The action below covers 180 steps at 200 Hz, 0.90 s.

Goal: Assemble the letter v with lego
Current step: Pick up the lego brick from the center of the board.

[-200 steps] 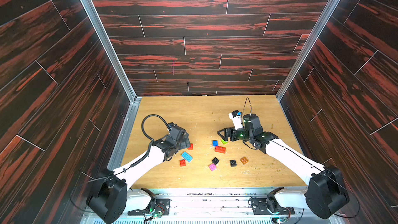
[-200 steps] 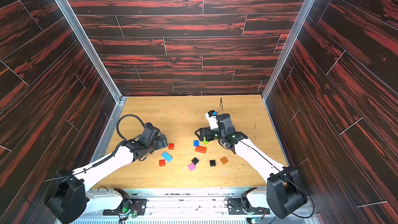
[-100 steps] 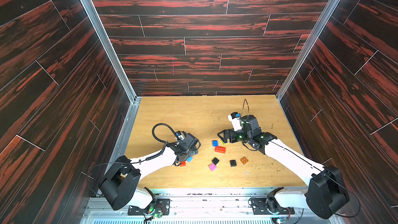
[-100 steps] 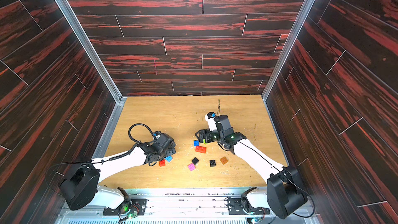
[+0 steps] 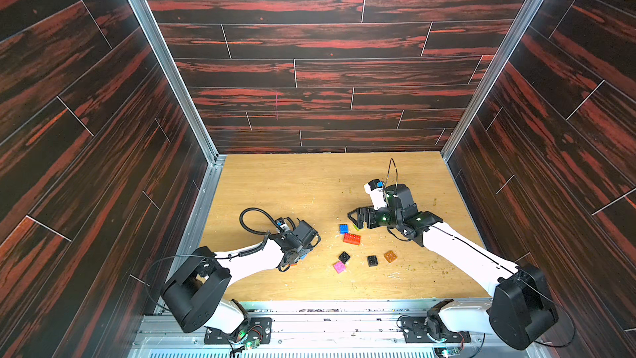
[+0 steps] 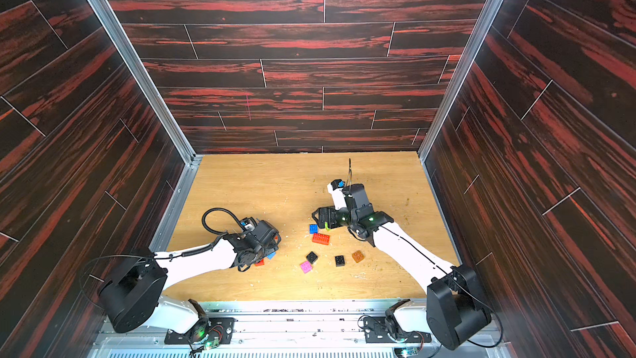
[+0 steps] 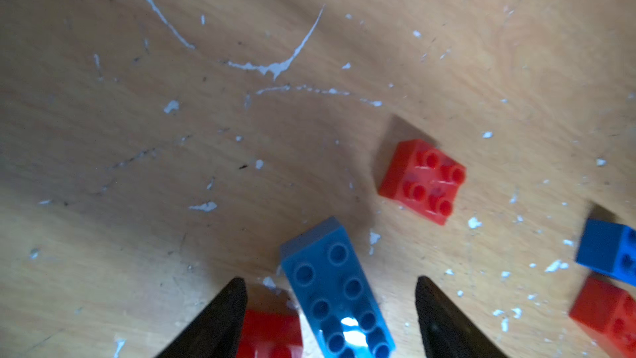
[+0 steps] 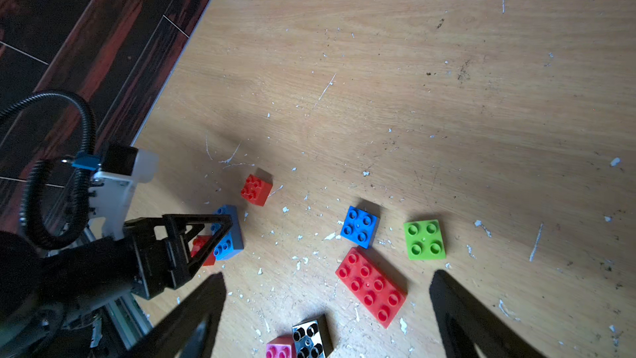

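Left wrist view shows the left gripper [image 7: 329, 279] now astride the light blue oblong brick [image 7: 335, 291], jaws narrowing but not touching it, so a pick begins; the right gripper [image 8: 327, 273] hovers wide open, empty.

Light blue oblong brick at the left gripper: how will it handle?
Probably rigid: a moulded light blue brick. Its glossy faces may slip. It lies askew between the open jaws of the left gripper, so it may twist on closing. Lies flat, studs up; unlikely to roll.

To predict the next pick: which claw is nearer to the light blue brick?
Left. The left claw straddles the light blue brick, jaws open on either side. The right claw hangs open farther away, near the long red brick.
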{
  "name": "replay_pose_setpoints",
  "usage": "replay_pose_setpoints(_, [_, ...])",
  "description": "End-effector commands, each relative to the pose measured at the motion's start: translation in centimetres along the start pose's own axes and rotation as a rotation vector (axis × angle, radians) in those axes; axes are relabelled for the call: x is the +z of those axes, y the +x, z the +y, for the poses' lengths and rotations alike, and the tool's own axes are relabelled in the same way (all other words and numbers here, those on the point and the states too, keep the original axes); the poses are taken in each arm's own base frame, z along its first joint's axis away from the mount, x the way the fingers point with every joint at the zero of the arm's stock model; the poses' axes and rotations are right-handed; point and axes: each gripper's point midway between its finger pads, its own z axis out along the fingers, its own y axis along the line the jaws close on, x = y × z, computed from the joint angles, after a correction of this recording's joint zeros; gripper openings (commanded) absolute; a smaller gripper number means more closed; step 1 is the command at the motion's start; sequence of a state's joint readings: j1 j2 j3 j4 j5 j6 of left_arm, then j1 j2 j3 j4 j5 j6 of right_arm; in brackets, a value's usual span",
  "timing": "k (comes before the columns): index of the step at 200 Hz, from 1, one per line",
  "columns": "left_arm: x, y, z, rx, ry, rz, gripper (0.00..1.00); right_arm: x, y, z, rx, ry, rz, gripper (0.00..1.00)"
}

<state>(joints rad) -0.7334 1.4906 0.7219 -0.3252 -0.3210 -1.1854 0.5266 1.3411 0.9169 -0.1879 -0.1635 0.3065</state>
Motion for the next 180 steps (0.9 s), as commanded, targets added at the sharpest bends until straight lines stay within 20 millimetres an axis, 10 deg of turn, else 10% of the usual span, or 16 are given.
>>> replay_pose_setpoints(1, [0.4, 0.0, 0.0, 0.003, -0.021, -0.004, 0.77, 0.5, 1.0, -0.1, 0.012, 0.0, 0.033, 0.95])
replay_pose_setpoints(180, [0.6, -0.6, 0.9, 0.074, -0.113, -0.022, 0.34, 0.6, 1.5, -0.3, 0.021, 0.005, 0.052, 0.92])
